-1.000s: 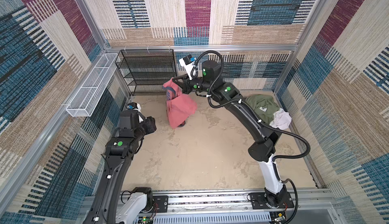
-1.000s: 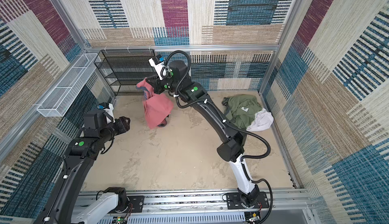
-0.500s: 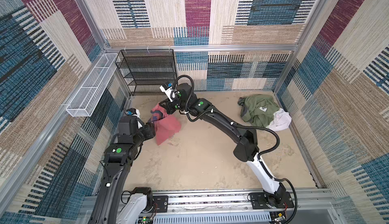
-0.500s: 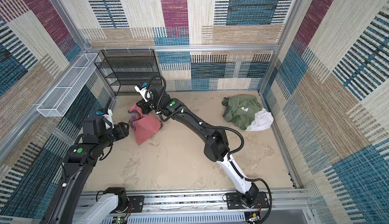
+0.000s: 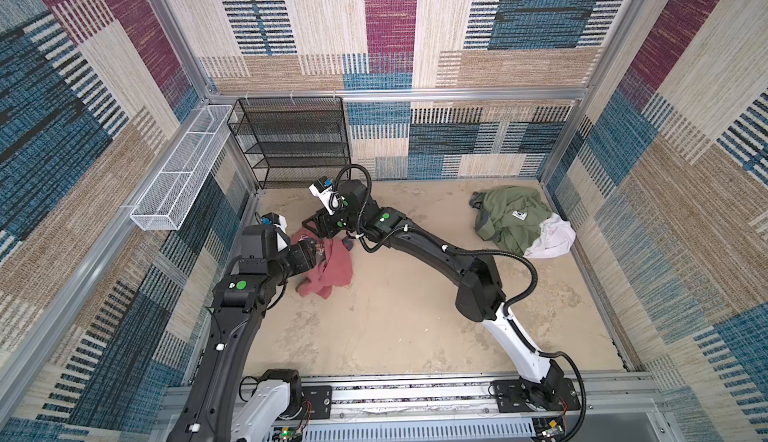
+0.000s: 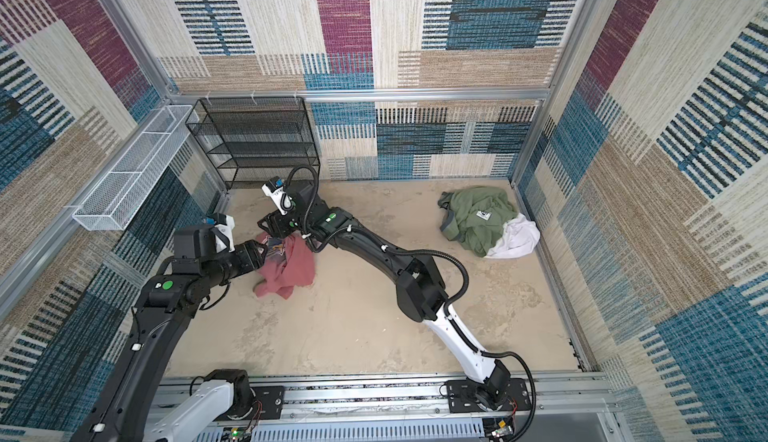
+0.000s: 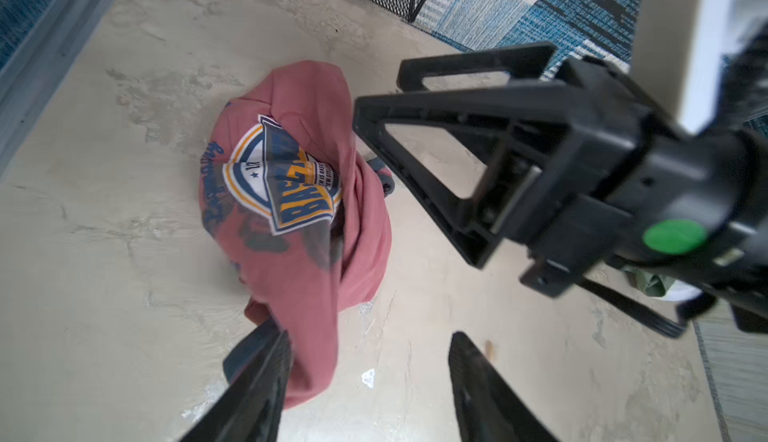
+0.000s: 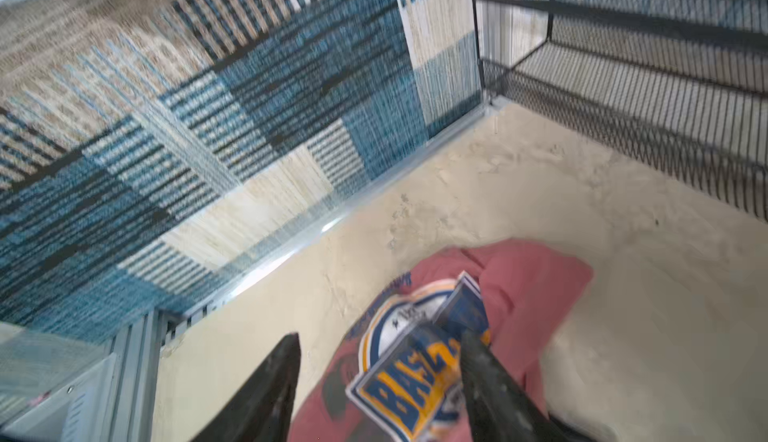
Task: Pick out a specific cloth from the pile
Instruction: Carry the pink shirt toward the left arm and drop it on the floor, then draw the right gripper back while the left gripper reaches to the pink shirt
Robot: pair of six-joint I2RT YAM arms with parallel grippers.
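— Cloth (image 5: pixel 328 267) is lying crumpled on the counter (image 5: pixel 395 315), well apart from the pile (image 5: pixel 515 220).
— We are holding left hand (image 7: pixel 370 340) and right hand (image 8: pixel 380 336) open close to it, gripping nothing.

Salmon-red cloth (image 7: pixel 365 220) — blue-and-yellow graphic (image 7: pixel 291 195); olive-and-white pile (image 5: pixel 511 215)

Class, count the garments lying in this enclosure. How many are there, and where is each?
3. The salmon-red cloth lies left of centre; the olive green garment sits in the far right corner, the white garment touching it. More may hide underneath.
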